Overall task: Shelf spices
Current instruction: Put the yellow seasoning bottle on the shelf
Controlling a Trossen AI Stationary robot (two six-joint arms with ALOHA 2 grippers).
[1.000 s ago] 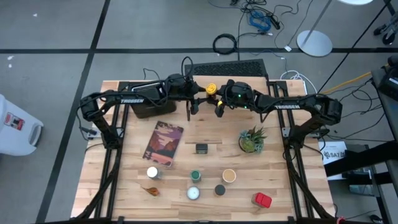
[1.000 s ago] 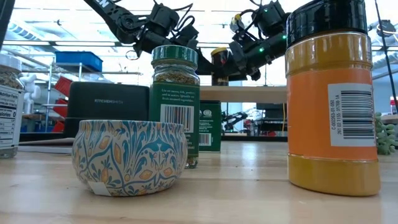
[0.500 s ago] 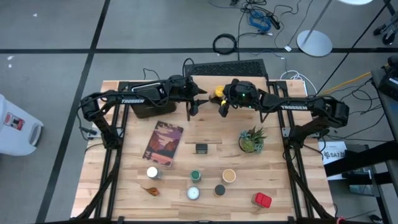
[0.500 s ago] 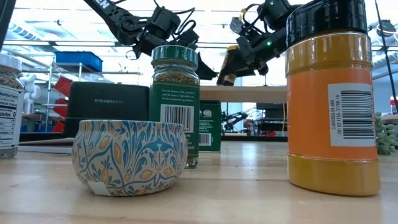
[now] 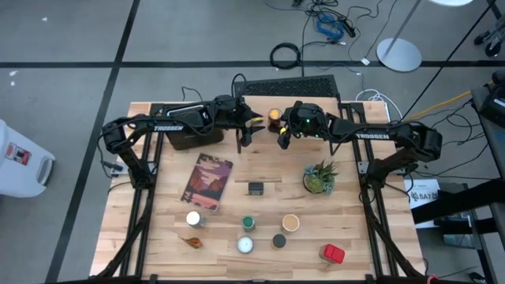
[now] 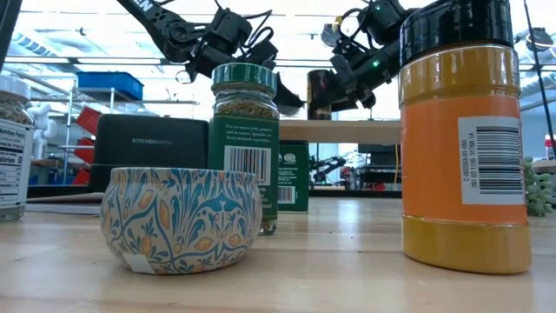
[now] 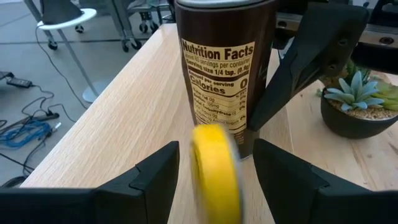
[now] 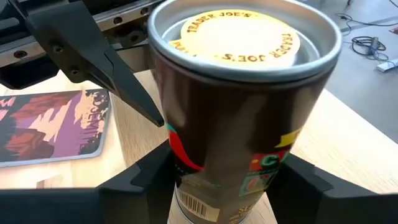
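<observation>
Dark spice tin (image 8: 239, 118) standing rigid, probably light, pinched mid-body by right gripper (image 5: 282, 132), left gripper (image 5: 251, 125) spread alongside.

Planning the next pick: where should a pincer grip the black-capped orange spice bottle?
Likely across the straight orange body of the spice bottle, just below its black cap, coming down from above: it stands upright, and its round sides suit opposing fingers.

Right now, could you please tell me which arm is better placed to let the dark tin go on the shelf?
The right. The right gripper is closed around the dark tin, which stands upright on the shelf. The left gripper is only open beside it.
</observation>
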